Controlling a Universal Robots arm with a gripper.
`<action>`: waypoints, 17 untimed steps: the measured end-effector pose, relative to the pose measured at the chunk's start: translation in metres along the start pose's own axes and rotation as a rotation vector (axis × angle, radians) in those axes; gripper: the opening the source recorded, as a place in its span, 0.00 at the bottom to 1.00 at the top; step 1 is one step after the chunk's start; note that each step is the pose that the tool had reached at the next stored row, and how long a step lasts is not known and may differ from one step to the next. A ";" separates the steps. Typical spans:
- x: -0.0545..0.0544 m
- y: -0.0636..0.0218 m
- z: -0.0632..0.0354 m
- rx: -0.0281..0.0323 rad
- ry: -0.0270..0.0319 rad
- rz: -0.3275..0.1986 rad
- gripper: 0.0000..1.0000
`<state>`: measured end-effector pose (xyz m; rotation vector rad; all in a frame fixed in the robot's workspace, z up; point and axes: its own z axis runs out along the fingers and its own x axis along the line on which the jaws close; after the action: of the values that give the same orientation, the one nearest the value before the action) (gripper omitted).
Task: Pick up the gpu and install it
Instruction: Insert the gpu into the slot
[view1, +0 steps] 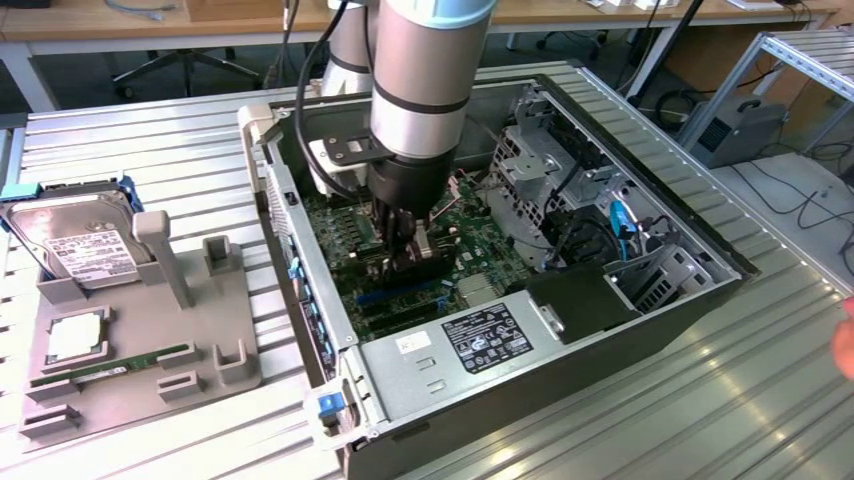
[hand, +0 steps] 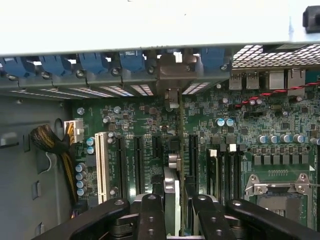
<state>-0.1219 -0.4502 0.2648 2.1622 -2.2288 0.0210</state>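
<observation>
Arm straight down into the open computer case — the silver forearm stands near vertical over the motherboard, wrist dipped below the case's rim, black gripper low among the expansion slots. From the wrist view the gripper looks along the board toward the rear wall of the case, its two dark fingers clamped on the gpu, seen edge-on as a thin upright slab between them. The card runs away from the camera in line with one slot, between the black slots on either side, its silvery end bracket up against the row of blue slot latches at the back wall. Whether the card's edge is fully seated in the slot — cannot tell from here. In the exterior view, a grey fixture sits on the table outside the case at the exterior view's left, carrying a hard drive and a green RAM stick.
</observation>
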 end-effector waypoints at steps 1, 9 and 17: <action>0.000 0.0000 0.0000 0.0001 0.0031 0.000 0.27; 0.000 0.0000 0.0000 0.0002 0.0047 -0.003 0.27; -0.002 0.0000 0.0001 0.0003 0.0018 -0.007 0.27</action>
<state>-0.1219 -0.4484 0.2647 2.1692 -2.2203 0.0231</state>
